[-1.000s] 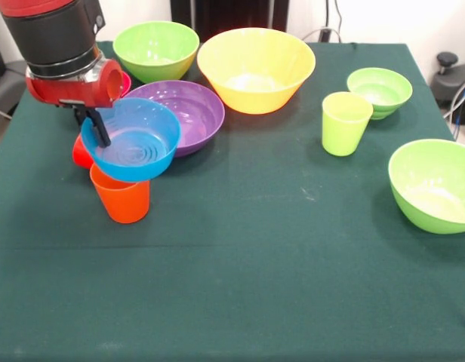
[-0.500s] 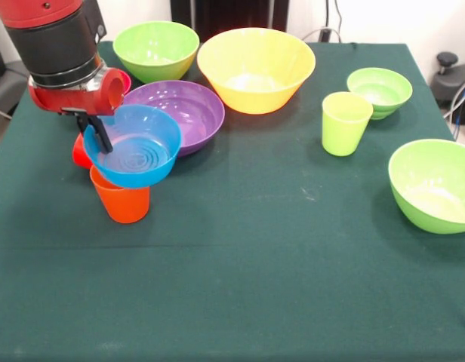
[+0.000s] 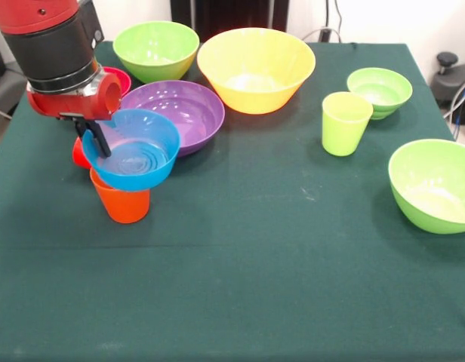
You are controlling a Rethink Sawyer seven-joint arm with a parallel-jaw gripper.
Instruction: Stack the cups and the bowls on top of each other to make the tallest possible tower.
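Gripper (image 3: 94, 138) clamped on blue bowl (image 3: 134, 151) rim, bowl held above orange cup (image 3: 122, 200) just below, purple bowl (image 3: 180, 109) beside

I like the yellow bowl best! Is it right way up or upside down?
Right way up: the yellow bowl shows its open mouth and empty inside.

Small bowl (image 3: 131, 148) above cup (image 3: 122, 200) at left — wide bowl (image 3: 177, 113) behind, perhaps touching — largest bowl (image 3: 255, 68) farther back.
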